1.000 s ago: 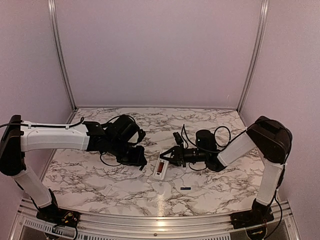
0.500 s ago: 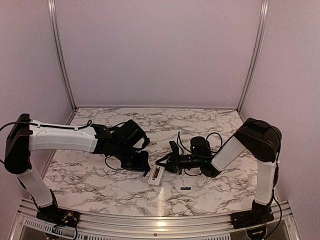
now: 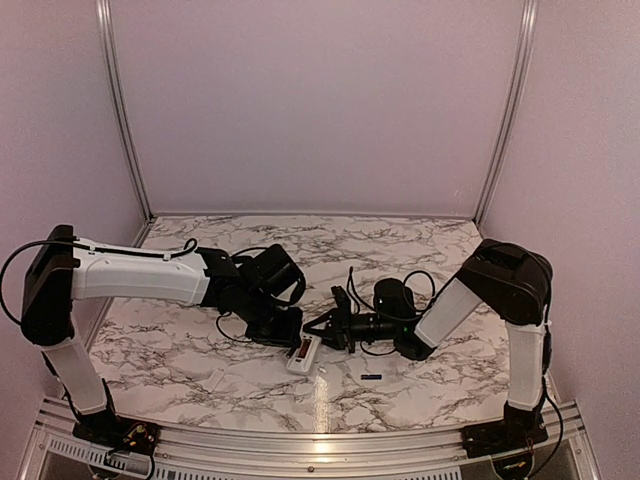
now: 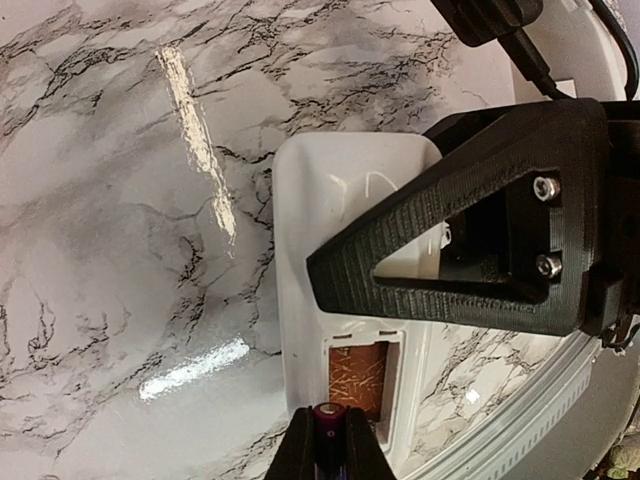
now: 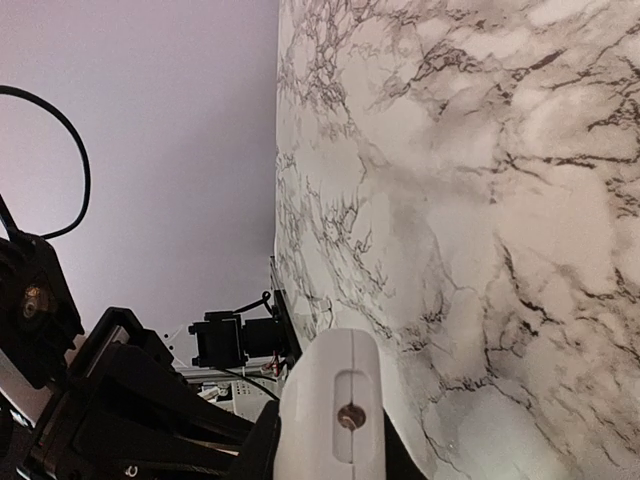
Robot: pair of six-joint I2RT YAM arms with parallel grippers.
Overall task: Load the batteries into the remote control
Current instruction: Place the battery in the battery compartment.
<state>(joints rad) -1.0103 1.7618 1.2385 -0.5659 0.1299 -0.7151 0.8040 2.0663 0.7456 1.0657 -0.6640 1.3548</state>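
Battery at remote control compartment edge

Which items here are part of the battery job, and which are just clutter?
Job: remote, compartment open, in right claw; battery in left claw; second battery, loose near the front edge.
Just there: table; cables.
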